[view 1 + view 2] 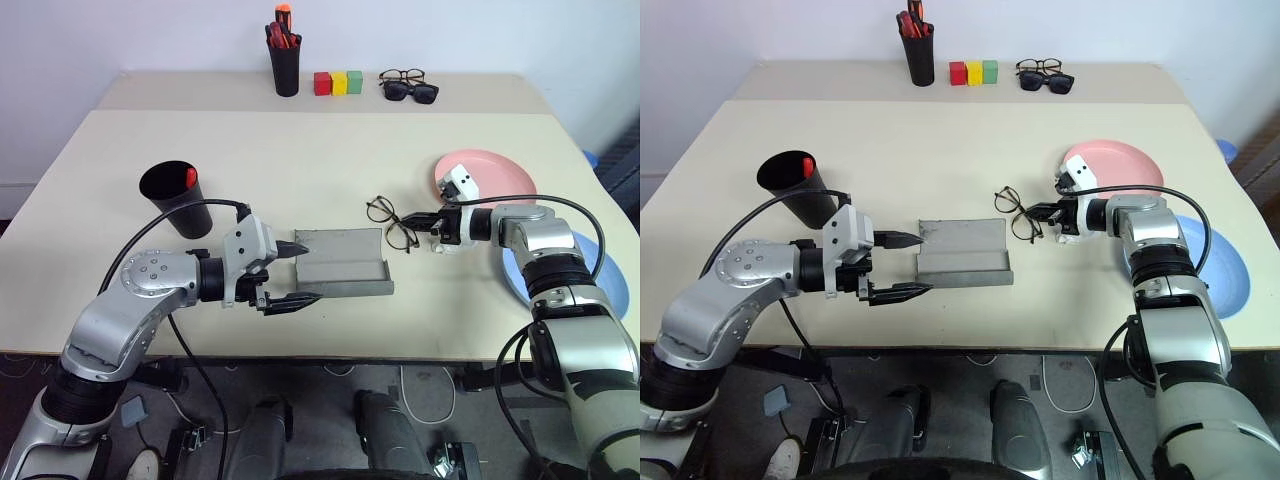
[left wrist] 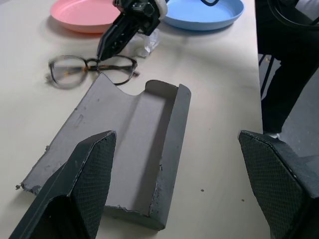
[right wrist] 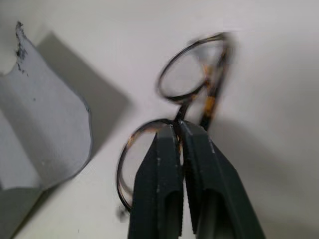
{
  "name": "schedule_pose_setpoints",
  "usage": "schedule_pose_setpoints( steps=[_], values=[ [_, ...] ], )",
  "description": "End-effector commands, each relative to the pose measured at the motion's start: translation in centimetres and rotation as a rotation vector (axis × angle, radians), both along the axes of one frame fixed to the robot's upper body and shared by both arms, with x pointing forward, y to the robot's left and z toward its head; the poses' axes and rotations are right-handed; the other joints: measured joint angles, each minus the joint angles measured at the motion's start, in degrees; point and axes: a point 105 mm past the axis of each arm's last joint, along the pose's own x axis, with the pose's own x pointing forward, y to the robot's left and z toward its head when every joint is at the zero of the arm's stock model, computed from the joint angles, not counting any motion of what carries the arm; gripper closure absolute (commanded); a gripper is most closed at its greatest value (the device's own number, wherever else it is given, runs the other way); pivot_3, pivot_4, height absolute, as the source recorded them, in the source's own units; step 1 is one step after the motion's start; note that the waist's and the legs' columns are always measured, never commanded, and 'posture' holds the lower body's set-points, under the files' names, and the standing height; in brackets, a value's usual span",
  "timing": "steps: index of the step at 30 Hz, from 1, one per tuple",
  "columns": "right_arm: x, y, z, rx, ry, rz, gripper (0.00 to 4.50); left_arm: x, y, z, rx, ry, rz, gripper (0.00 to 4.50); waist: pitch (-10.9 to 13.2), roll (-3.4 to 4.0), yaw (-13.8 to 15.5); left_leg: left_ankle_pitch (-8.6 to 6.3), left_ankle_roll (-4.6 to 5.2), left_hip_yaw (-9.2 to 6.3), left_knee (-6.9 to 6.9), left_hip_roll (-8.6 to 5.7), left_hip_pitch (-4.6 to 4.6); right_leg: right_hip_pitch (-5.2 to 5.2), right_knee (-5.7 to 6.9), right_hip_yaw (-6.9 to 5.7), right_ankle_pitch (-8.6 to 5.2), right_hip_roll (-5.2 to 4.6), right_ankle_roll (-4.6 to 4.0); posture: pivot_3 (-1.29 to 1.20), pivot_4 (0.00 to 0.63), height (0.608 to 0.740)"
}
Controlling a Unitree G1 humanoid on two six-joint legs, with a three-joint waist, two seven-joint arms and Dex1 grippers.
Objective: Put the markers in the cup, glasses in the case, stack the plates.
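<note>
With the right claw (image 1: 414, 220) clamped only on the glasses' (image 1: 391, 221) thin rim, they could twist loose before reaching the case (image 1: 340, 263); left claw (image 1: 300, 273) gapes apart.

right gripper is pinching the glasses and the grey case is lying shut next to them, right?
Not quite: the case lies open, lid flat on the table, as the left wrist view shows. The right gripper is indeed shut on the glasses beside it.

The glasses (image 3: 174, 114) blur in the right wrist view, their near lens partly hidden behind the right gripper (image 3: 180, 130). The blue plate (image 1: 600, 275) lies half covered by the right arm. Only a red tip (image 1: 191, 177) pokes above the cup (image 1: 177, 198).
</note>
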Motion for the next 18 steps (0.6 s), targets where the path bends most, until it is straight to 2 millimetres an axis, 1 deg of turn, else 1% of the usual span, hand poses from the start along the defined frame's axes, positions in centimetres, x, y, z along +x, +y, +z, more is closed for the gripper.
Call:
schedule_pose_setpoints(
  steps=[1, 5, 8, 11, 12, 14, 18],
  values=[
    [0.1, 0.2, 0.5, -0.010, -0.013, 0.021, 4.48, -0.5, 0.0, 0.8, -0.008, -0.037, -0.008, 0.48, 0.00, 0.00, -0.03, 0.00, 0.00, 0.00, 0.00, 0.00, 0.00, 0.00, 0.00, 0.00, 0.00, 0.00, 0.00, 0.00, 0.150, 0.740],
    [-0.1, 0.4, 0.3, -0.008, 0.004, 0.043, 4.48, -0.5, 0.1, 0.5, -0.006, -0.032, -0.005, 0.48, 0.00, 0.00, -0.07, 0.00, 0.00, 0.00, -0.01, 0.00, 0.02, 0.00, 0.01, 0.00, 0.00, 0.00, 0.00, 0.00, 0.150, 0.740],
    [-0.3, 0.7, 0.7, 0.011, 0.018, 0.065, 4.48, -0.4, 0.0, 0.5, -0.008, -0.032, -0.003, 0.48, 0.00, 0.00, -0.04, 0.00, 0.00, 0.00, -0.02, 0.00, 0.02, 0.00, 0.01, 0.00, 0.00, 0.01, 0.00, 0.00, 0.150, 0.740],
    [-0.2, 1.0, 1.0, -0.001, 0.005, 0.068, 3.74, -0.4, -0.1, 0.5, -0.013, -0.033, -0.001, 0.48, 0.00, 0.00, -0.06, 0.00, 0.00, 0.00, -0.01, 0.00, 0.03, 0.01, 0.01, 0.00, 0.00, 0.00, 0.00, 0.00, 0.150, 0.740],
    [0.0, 1.0, 1.1, -0.003, -0.001, 0.059, 3.34, -0.4, -0.1, 0.5, -0.014, -0.033, -0.001, 0.48, 0.00, 0.01, -0.07, 0.00, 0.00, 0.00, -0.01, 0.00, 0.03, 0.00, 0.01, 0.00, 0.00, 0.00, 0.00, 0.00, 0.150, 0.740],
    [0.1, 1.1, 1.1, 0.004, 0.005, 0.048, 2.33, -0.3, -0.1, 0.5, -0.015, -0.033, 0.000, 0.48, 0.00, 0.01, -0.07, 0.00, 0.00, 0.00, -0.02, 0.00, 0.03, 0.00, 0.02, 0.00, 0.00, 0.01, 0.00, 0.00, 0.150, 0.740],
    [0.1, 1.4, 0.8, 0.010, 0.024, 0.049, 2.33, -0.4, -0.1, 0.4, -0.015, -0.031, 0.005, 0.48, 0.00, 0.01, -0.03, 0.00, 0.00, 0.00, -0.02, 0.00, 0.02, 0.00, 0.01, 0.00, 0.00, 0.00, 0.00, 0.00, 0.150, 0.740]
  ],
)
